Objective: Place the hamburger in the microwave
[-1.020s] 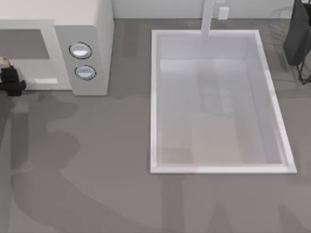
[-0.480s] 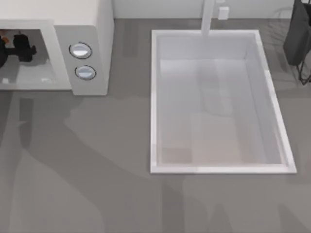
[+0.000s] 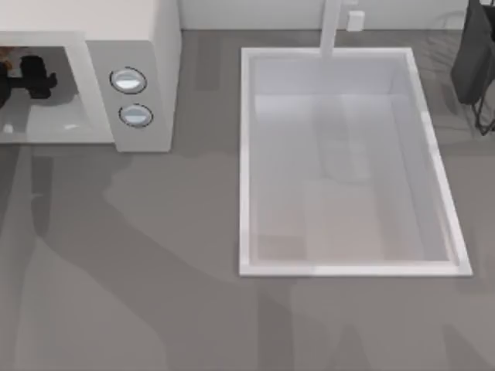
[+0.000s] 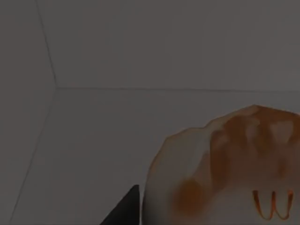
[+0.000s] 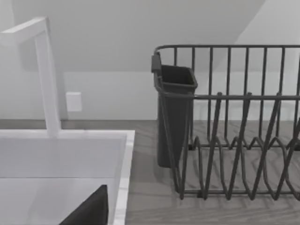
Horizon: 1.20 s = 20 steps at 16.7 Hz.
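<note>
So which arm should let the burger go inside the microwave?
The left. Its gripper is already inside the microwave cavity, right by the hamburger. The right arm is parked far off, near the dish rack.

The top view looks straight down on the grey table, with the big white rectangular sink basin (image 3: 348,162) near centre and the boxy off-white microwave (image 3: 131,46) left of it. The left wrist view sits close inside the microwave's pale cavity (image 4: 140,56). The right wrist view faces low across the sink basin's rim (image 5: 123,164) toward a dark wire dish rack (image 5: 234,126), which also shows right of the sink from above.
</note>
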Motion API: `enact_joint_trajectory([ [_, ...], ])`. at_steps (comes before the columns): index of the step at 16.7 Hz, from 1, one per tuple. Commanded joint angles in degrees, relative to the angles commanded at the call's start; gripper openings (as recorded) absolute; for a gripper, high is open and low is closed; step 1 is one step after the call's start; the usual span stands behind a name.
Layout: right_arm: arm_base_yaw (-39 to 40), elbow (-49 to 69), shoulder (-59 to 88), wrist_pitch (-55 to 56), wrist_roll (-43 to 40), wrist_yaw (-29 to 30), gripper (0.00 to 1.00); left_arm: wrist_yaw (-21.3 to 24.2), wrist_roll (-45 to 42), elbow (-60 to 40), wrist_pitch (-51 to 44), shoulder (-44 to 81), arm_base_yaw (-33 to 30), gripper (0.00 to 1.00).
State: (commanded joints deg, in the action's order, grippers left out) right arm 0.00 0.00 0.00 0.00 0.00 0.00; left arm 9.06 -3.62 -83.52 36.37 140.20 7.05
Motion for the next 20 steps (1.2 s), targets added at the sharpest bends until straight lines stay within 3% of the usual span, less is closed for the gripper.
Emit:
enact_joint_trajectory([
  [13, 0.0, 0.0, 0.0, 0.0, 0.0, 0.0, 1.0, 0.0, 0.0, 0.0, 0.0, 0.0, 0.0, 0.98],
  [20, 0.0, 0.0, 0.0, 0.0, 0.0, 0.0, 1.0, 0.0, 0.0, 0.0, 0.0, 0.0, 0.0, 1.0],
])
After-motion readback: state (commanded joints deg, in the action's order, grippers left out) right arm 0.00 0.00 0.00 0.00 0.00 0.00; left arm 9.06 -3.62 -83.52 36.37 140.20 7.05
